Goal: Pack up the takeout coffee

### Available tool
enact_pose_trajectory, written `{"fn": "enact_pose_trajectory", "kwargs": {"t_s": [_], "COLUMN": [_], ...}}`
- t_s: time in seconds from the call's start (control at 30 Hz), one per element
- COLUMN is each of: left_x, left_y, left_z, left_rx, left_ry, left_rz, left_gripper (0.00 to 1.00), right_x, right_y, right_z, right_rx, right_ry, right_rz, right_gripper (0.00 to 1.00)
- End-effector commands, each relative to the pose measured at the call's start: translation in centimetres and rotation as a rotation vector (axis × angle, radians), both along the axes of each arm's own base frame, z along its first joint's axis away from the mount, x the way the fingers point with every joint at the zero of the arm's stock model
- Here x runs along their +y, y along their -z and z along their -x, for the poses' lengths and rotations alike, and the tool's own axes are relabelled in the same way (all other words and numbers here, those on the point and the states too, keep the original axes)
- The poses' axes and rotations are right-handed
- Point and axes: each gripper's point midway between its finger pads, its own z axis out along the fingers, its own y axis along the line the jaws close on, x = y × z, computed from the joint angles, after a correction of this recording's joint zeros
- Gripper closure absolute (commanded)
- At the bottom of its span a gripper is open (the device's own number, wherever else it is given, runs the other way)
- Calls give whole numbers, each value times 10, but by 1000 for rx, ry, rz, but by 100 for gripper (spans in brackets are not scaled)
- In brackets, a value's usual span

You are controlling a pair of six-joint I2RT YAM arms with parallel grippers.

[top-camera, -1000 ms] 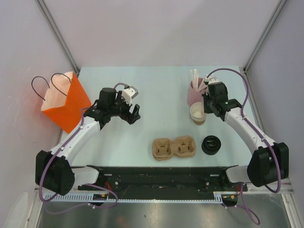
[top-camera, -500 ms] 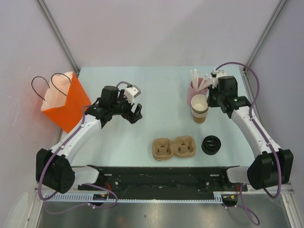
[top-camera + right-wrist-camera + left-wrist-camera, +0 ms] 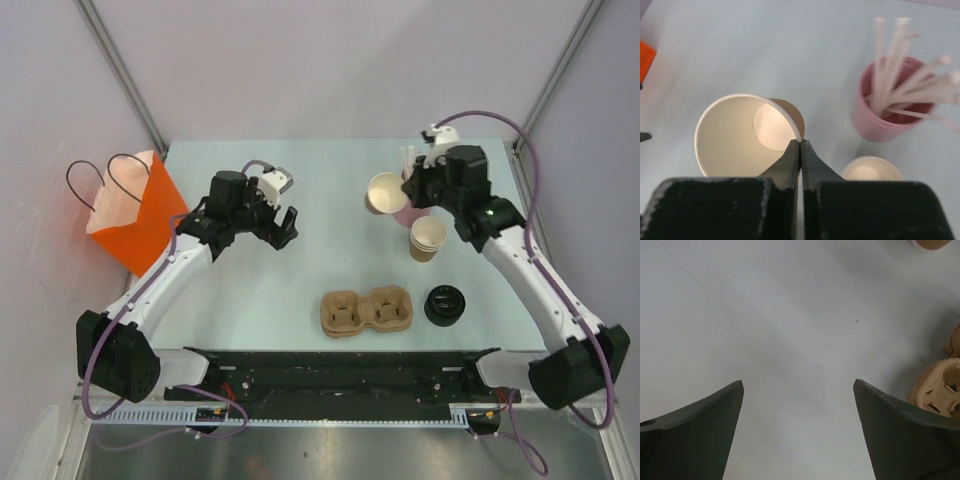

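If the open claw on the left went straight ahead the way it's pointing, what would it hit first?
Probably the bare table: the left gripper, wide open, faces only tabletop. The cardboard cup carrier lies off to the side and would likely be missed, though depth is hard to judge.

One orange bag (image 3: 138,215), one pink straw holder (image 3: 885,117), one black lid (image 3: 444,304). One two-slot cup carrier (image 3: 366,311). One lone paper cup (image 3: 745,135), one stack of cups (image 3: 428,240).
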Motion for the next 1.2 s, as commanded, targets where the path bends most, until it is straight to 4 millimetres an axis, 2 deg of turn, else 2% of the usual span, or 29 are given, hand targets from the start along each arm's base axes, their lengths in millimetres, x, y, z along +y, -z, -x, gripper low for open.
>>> {"fn": "enact_pose_trajectory", "kwargs": {"t_s": [0.0,0.03,0.1,0.2,0.27,0.43,0.57,0.6,0.63,0.67,0.73,0.77,0.83,0.87,0.97,1.0,1.07,1.1,1.13,1.17], "left_x": [22,26,37,43,43,40,39,38,38,37,36,36,36,36,35,35,33,32,32,30], "left_y": [-24,-23,-19,-8,-3,4,7,8,9,9,11,12,13,13,13,13,13,12,11,9], "left_z": [-21,-23,-26,-26,-26,-25,-25,-25,-25,-25,-24,-23,-23,-23,-22,-21,-20,-20,-19,-17], "left_rx": [-50,-40,-25,1,11,37,45,50,53,54,60,62,61,62,64,66,71,73,73,75], "left_ry": [-93,-108,-140,-157,-155,-140,-132,-129,-127,-123,-116,-115,-111,-109,-106,-104,-101,-97,-97,-97], "left_rz": [20,25,29,23,19,23,25,26,28,28,29,30,27,27,31,32,44,50,55,64], "left_gripper": [3,3,4,5,6,7,7,7,7,7,8,7,7,7,8,8,8,8,9,9], "right_x": [70,85,103,120,129,142,142,142,143,144,145,144,143,141,136,132,121,108,89,75], "right_y": [31,43,69,89,115,152,167,168,169,169,169,168,166,164,137,114,89,81,65,62], "right_z": [-12,-10,-17,-23,-26,-31,-30,-30,-29,-28,-27,-26,-25,-24,-19,-16,-6,-4,8,14], "right_rx": [104,137,205,247,297,400,431,430,429,431,422,421,413,415,378,334,285,264,255,265], "right_ry": [-169,-199,-227,-224,-220,-235,-232,-231,-236,-238,-242,-241,-243,-242,-261,-259,-271,-235,-197,-157], "right_rz": [-38,-29,-25,-15,29,76,99,105,110,116,129,133,147,153,163,155,193,224,254,283], "right_gripper": [100,100,100,100,100,100,100,97,93,83,74,64,55,46,35,35,34,32,31,29]}}
